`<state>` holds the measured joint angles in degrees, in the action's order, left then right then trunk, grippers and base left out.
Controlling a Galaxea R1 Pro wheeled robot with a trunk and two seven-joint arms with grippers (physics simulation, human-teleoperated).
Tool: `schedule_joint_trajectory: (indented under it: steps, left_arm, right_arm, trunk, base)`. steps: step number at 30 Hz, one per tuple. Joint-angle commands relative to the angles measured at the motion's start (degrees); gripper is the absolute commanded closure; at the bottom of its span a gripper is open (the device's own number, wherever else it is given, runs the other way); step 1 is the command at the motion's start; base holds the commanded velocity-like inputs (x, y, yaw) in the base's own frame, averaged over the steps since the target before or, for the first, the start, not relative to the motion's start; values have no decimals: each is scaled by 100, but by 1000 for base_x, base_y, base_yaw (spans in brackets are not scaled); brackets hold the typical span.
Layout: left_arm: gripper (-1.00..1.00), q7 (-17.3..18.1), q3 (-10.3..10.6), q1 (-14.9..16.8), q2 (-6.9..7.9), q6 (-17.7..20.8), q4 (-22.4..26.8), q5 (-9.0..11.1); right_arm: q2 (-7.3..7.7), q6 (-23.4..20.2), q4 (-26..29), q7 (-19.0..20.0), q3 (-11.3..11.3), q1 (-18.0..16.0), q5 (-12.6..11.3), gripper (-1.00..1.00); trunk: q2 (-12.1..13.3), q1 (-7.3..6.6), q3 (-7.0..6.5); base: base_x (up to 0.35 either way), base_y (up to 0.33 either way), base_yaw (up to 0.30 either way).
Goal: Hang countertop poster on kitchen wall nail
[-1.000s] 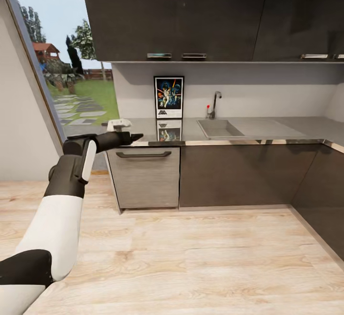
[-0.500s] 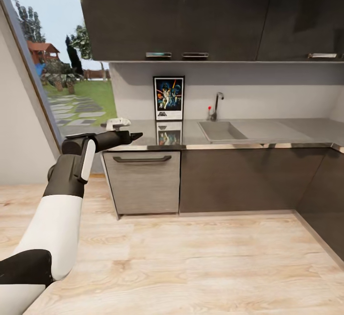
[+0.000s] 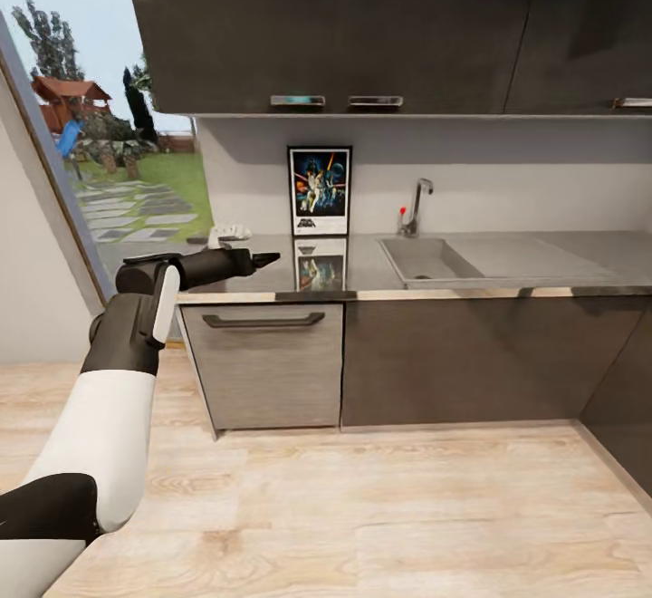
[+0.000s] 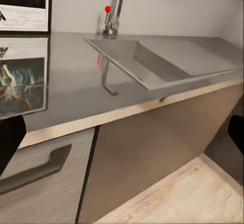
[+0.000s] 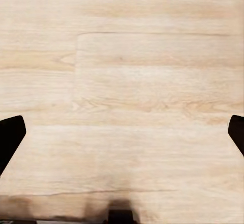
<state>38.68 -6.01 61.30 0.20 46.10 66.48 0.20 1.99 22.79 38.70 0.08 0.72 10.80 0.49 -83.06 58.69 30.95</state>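
I hold the left gripper, fingers spread and empty, raised at the kitchen countertop edge, aimed toward the wall-propped poster; right gripper likewise spread, floorward.

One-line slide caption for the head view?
Left gripper raised before the kitchen countertop, where the poster leans upright against the wall.

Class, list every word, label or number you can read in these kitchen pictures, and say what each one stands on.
Poster, black logo at its bottom: too small and blurred to read.
Poster's lower white border, seen in the left wrist view: lines of print, blurred, unreadable.
Cabinets, tap, countertop: no text.
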Motion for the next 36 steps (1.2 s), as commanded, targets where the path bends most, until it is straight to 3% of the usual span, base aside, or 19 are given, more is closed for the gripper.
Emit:
schedule_joint_trajectory:
  steps: [1, 5, 6, 9, 12, 16, 21, 30, 36]
  left_arm:
    - [-100, 151, -12, 4, 2, 40, 1, -1]
    - [-100, 914, -6, 4, 16, 40, -2, -4]
    - [-100, 1689, 15, 4, 31, 38, -37, -19]
    - [-100, 1988, 19, 6, 104, 39, -132, -18]
    - [-100, 2119, 14, 27, 231, 39, -265, -14]
    - [-100, 2204, 13, 743, 316, -37, -1437, -6]
    - [-100, 2212, 13, 1507, 330, -672, -2679, -6]
    - [-100, 2243, 11, 1772, 334, -896, -3011, 5]
    - [-100, 2636, -39, 1795, 389, -923, -3037, -14]
  right_arm:
    - [3, 7, 6, 1, 7, 1, 4, -100]
    - [3, 6, 6, 1, 7, 1, 4, -100]
    - [5, 8, 6, 1, 7, 0, 4, -100]
    - [4, 8, 6, 1, 7, 1, 4, -100]
    - [3, 8, 5, 1, 7, 1, 4, -100]
    - [7, 10, 5, 1, 3, 1, 4, -100]
    - [7, 13, 12, 0, 3, 1, 4, -100]
    - [3, 15, 14, -7, 5, 1, 4, -100]
    - [11, 2, -127, -5, -16, 1, -36, -100]
  trunk:
    - [-2, 4, 5]
    - [-2, 4, 5]
    - [-2, 4, 5]
    - [-2, 4, 5]
    - [-2, 4, 5]
    - [-2, 4, 5]
    - [-2, 4, 5]
    - [-2, 4, 5]
    - [-2, 4, 5]
  base:
    - [338, 0, 0]
    - [338, 0, 0]
    - [338, 5, 0]
    - [338, 27, 0]
    - [338, 53, 0]
    - [338, 17, 0]
    - [338, 9, 0]
    - [338, 59, 0]
    - [338, 73, 0]
